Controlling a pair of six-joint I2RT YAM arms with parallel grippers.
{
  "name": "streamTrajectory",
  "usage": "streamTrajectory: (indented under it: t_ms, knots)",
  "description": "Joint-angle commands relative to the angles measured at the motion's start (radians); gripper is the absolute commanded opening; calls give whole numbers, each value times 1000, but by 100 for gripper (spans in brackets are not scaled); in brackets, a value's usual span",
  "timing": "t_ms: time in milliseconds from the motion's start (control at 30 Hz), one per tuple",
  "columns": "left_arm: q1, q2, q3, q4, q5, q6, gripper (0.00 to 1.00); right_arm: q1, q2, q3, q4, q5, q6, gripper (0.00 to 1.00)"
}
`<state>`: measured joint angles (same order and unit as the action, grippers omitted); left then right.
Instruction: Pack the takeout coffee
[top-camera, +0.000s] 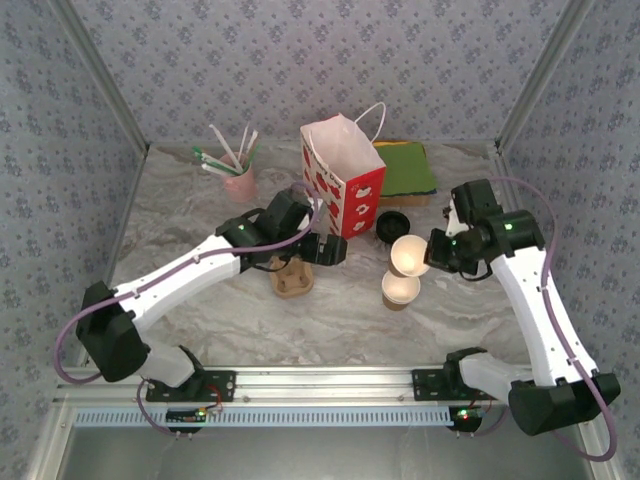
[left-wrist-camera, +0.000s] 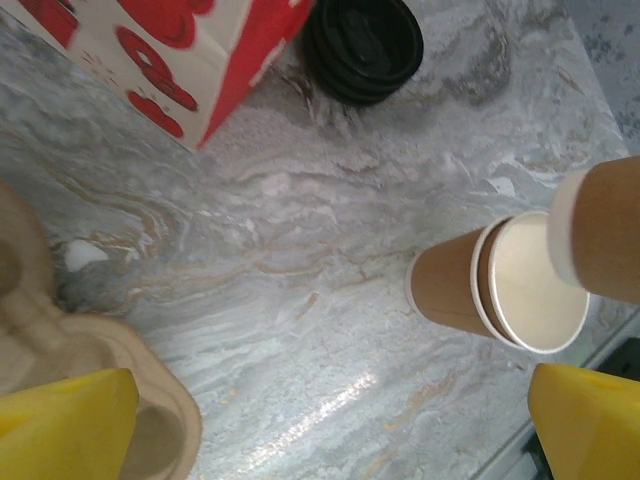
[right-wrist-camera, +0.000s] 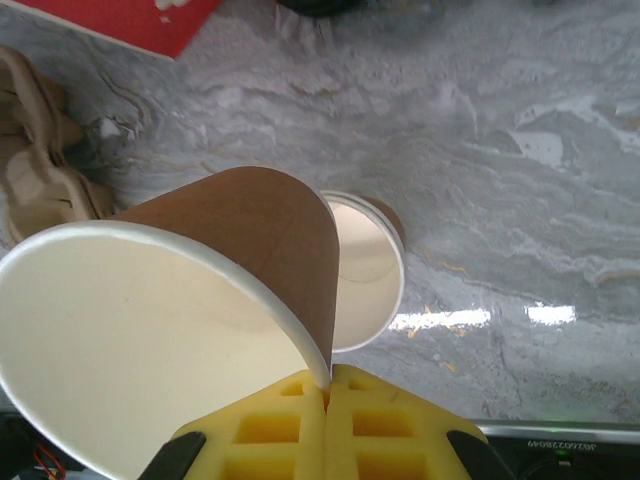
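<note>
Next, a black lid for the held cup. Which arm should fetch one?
Left. The left gripper is open and empty, with the black lids ahead beside the bag. The right gripper is shut on the lidless cup.

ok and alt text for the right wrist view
The yellow right pincer pinches the rim of a tilted, lidless brown paper cup, its cream inside facing the camera. Behind it a second lidless cup stands on the marble table, with a cardboard cup carrier at left.
</note>
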<state>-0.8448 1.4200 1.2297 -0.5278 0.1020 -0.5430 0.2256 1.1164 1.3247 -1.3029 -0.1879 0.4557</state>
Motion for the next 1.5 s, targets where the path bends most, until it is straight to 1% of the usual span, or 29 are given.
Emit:
streamTrajectory:
  t_ms: [0, 100, 167, 400, 467, 567, 667, 800, 1000, 1467]
  knots:
    - [-2, -71, 7, -21, -113, -7, 100, 37, 19, 55, -32, 19, 19, 0]
    - [9, -123, -27, -20, -192, -23, 100, 104, 51, 83, -10, 37, 45, 0]
    - [30, -159, -51, -21, -217, -34, 100, 156, 81, 101, 7, 52, 63, 0]
    - [115, -287, -140, -46, -257, -58, 100, 354, 215, 102, 128, 43, 135, 0]
    - [129, -316, -156, -56, -264, -56, 100, 406, 259, 99, 149, 63, 142, 0]
    - [137, -351, -174, -68, -282, -51, 100, 452, 312, 74, 206, 51, 153, 0]
    - [143, -374, -185, -82, -292, -50, 100, 473, 353, 35, 272, 27, 166, 0]
    - [145, -391, -192, -97, -297, -51, 100, 503, 411, 2, 318, 32, 166, 0]
    - [146, -395, -190, -110, -295, -55, 100, 520, 466, -53, 389, 16, 165, 0]
    - [147, -371, -167, -120, -278, -54, 100, 527, 514, -87, 388, 28, 163, 0]
